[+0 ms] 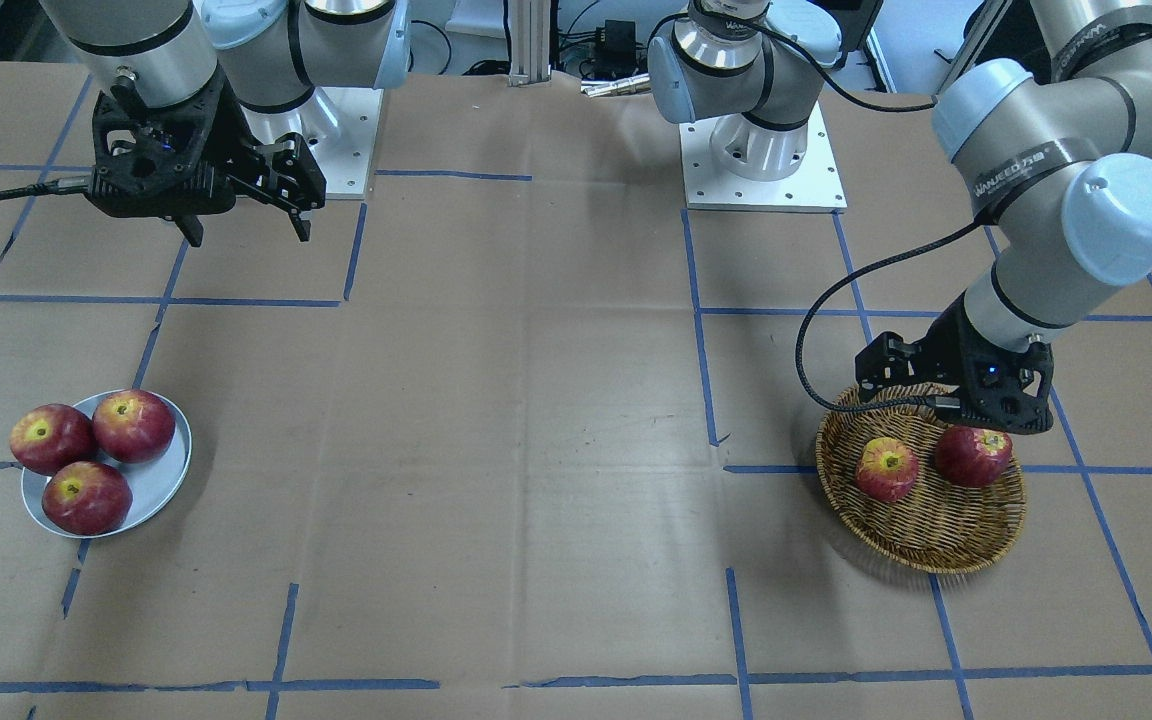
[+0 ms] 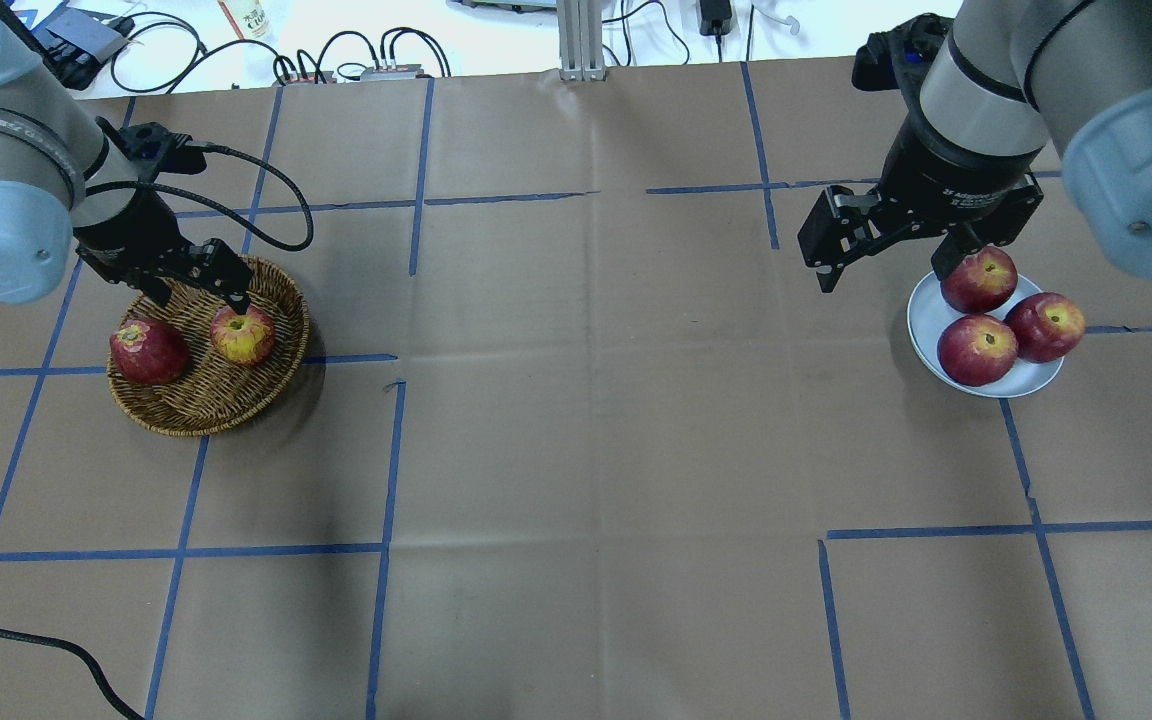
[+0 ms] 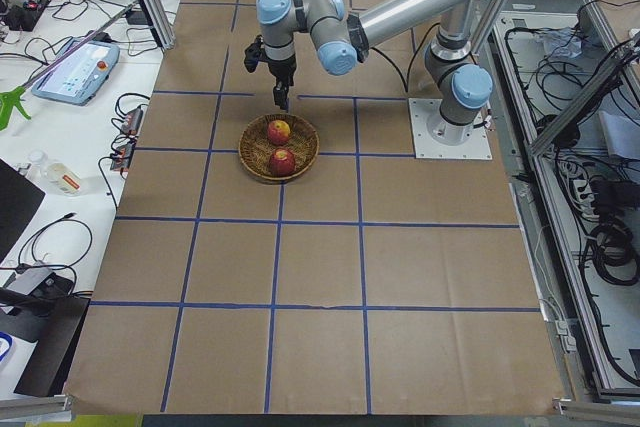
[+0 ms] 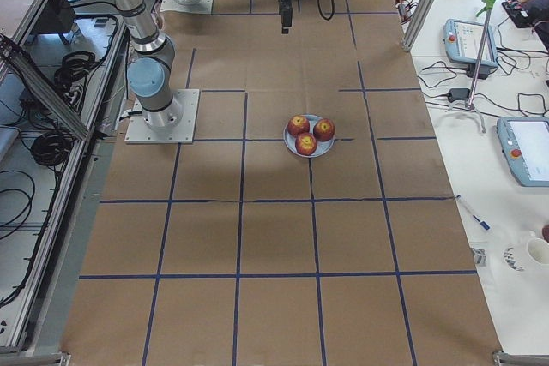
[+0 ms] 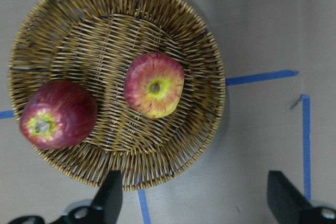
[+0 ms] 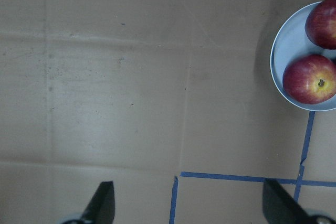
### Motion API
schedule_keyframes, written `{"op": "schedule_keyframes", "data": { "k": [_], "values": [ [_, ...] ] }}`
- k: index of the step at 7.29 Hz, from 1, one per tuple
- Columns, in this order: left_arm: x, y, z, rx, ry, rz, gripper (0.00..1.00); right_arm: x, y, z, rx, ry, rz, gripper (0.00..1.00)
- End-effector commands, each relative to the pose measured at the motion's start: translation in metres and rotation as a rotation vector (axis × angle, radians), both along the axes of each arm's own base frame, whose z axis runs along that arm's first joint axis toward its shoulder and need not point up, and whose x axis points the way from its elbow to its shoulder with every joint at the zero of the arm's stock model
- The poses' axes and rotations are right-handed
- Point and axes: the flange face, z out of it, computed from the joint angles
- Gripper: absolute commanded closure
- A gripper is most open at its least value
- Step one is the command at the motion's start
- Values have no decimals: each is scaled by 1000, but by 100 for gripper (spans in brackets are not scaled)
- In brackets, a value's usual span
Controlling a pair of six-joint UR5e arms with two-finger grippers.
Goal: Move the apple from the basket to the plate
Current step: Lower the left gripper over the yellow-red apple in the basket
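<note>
Leaving open wicker all round the apple (image 5: pixel 154 84) in the basket (image 5: pixel 173 24); crowding the plate (image 2: pixel 921 315) with three deep red apples (image 2: pixel 977 349).

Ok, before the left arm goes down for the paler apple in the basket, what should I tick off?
1. Left end effector open: ok, fingers wide apart, nothing between them.
2. Centred over the apple: cannot tell; the overhead view shows one fingertip overlapping it.
3. Apple free of the dark red apple: ok, a strip of basket weave shows between them.
4. Room on the plate: cannot tell; three apples fill most of it.
5. Right end effector out of the way: ok, open and empty, with the plate at the edge of its wrist view.
</note>
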Motion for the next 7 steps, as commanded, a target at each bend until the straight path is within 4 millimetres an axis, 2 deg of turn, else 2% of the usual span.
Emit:
{"op": "schedule_keyframes", "data": {
  "k": [1, 3, 4, 7],
  "values": [
    [5, -19, -33, -21, 1, -156, 5, 0, 0, 0, 0, 0, 1, 0],
    [12, -35, -53, -66, -28, -362, 5, 0, 0, -1, 1, 0, 1, 0],
    [14, -38, -65, -49, -21, -363, 4, 0, 0, 0, 0, 0, -1, 0],
    [13, -29, -92, 10, 0, -353, 2, 0, 0, -1, 1, 0, 1, 0]
  ]
}}
